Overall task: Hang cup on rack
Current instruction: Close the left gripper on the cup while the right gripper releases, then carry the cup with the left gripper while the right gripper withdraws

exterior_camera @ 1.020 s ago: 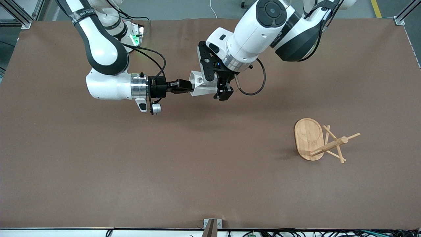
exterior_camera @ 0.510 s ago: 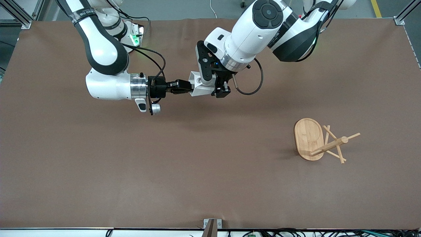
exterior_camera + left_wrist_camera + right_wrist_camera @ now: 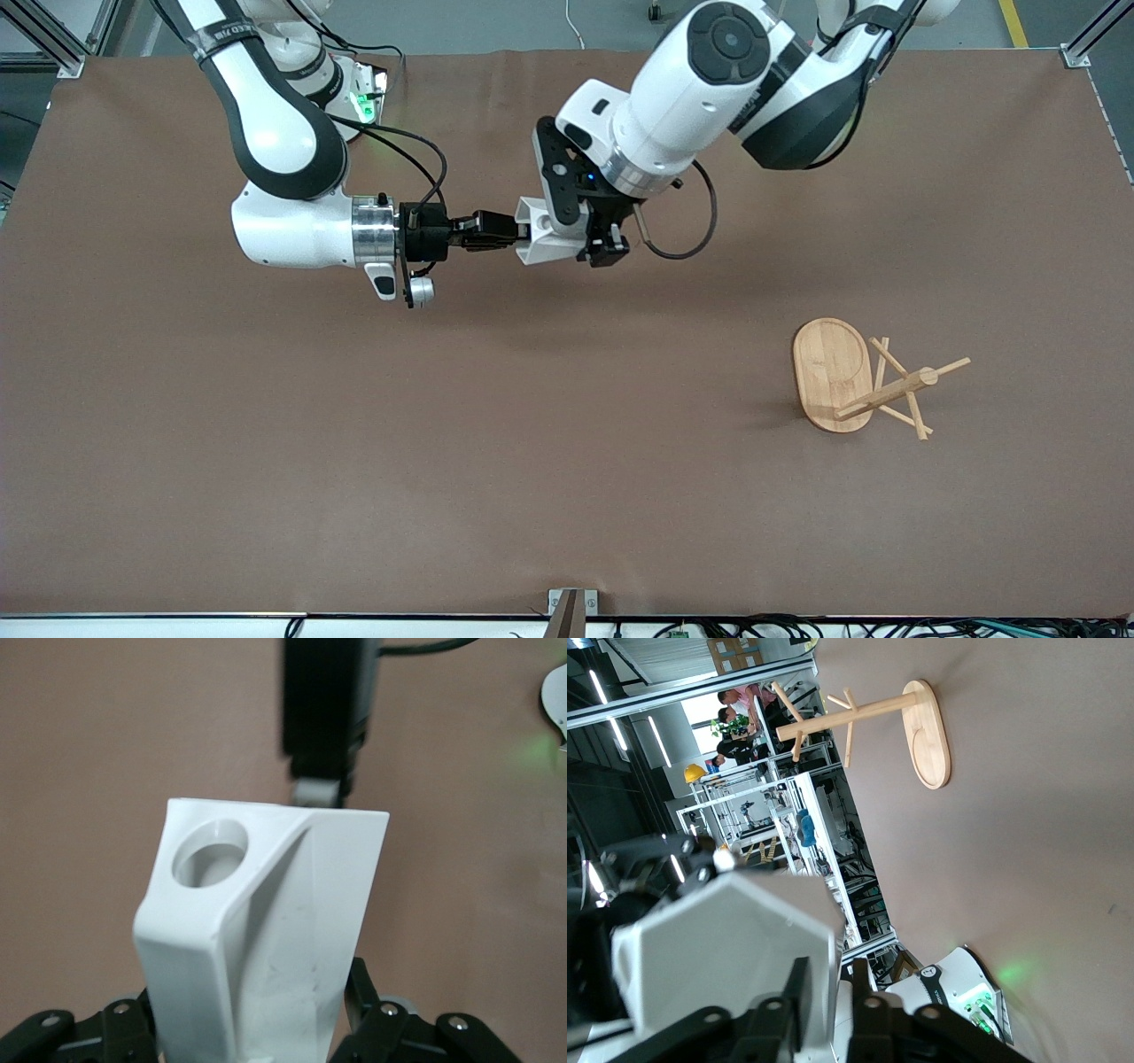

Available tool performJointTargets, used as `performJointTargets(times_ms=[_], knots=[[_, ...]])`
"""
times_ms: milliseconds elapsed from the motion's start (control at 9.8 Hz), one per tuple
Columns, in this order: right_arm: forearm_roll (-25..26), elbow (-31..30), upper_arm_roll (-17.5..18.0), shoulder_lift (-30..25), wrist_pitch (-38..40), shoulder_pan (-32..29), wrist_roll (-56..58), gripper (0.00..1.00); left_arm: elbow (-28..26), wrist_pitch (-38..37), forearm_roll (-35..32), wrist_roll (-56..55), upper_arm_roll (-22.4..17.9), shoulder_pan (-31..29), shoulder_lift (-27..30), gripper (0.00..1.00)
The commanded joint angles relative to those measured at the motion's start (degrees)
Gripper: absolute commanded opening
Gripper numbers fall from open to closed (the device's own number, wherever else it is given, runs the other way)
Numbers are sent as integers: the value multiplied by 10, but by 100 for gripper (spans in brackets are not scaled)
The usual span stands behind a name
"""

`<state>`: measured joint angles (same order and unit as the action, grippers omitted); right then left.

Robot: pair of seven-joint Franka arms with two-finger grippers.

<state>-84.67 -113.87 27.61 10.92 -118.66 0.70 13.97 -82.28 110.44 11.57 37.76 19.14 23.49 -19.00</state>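
Note:
The white faceted cup [image 3: 542,241] hangs in the air over the middle of the table, between both grippers. My left gripper [image 3: 592,245] is shut on its body; in the left wrist view the cup [image 3: 266,930] fills the space between the fingers, its handle hole facing the camera. My right gripper [image 3: 518,235] is at the cup's rim; in the right wrist view its fingers [image 3: 799,988] straddle the cup [image 3: 726,948] wall with a visible gap, so it is open. The bamboo rack [image 3: 886,390] stands toward the left arm's end, nearer the front camera, and shows in the right wrist view [image 3: 850,713].
A white device with a green light [image 3: 365,99] sits by the right arm's base. A small metal bracket [image 3: 571,607] sits at the table's front edge. The rack's oval base [image 3: 828,359] lies flat on the brown table.
The left arm has shifted a little, and the cup has moved with it slightly toward the left arm's end, away from the right gripper. The right arm has stayed still.

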Motion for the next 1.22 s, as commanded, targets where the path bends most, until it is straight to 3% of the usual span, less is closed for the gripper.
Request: performJointTargets(times_ms=[0,102,204,408,612,918,1020,1122], knots=[[-10,-20,-2,-38,6,-14,-8,100,-9,-21,-16,3,-1,-12,-3,10],[3,-19,-8,-44,6,-24,-29,100,-9,-34,-17,3,-1,-22,-3,10],[51,-17,-29,-54,7,-32,-66,100,-10,-50,-17,-2,-2,-30,-3,10],[264,-7,-93,-86,8,-32,-208,100,-10,-86,-17,-33,-2,-76,-3,10],[468,-4,-142,-103,7,-32,-271,100,-9,-104,-17,-93,-2,-120,3,10],[681,4,-253,-119,18,-32,-271,100,-6,-142,-56,-260,-1,-150,22,10],[762,33,-272,-123,45,-32,-268,100,-5,-145,-56,-285,-2,-161,28,10],[801,78,-281,-123,102,-35,-267,100,-6,-161,-58,-324,-2,-185,38,10]])
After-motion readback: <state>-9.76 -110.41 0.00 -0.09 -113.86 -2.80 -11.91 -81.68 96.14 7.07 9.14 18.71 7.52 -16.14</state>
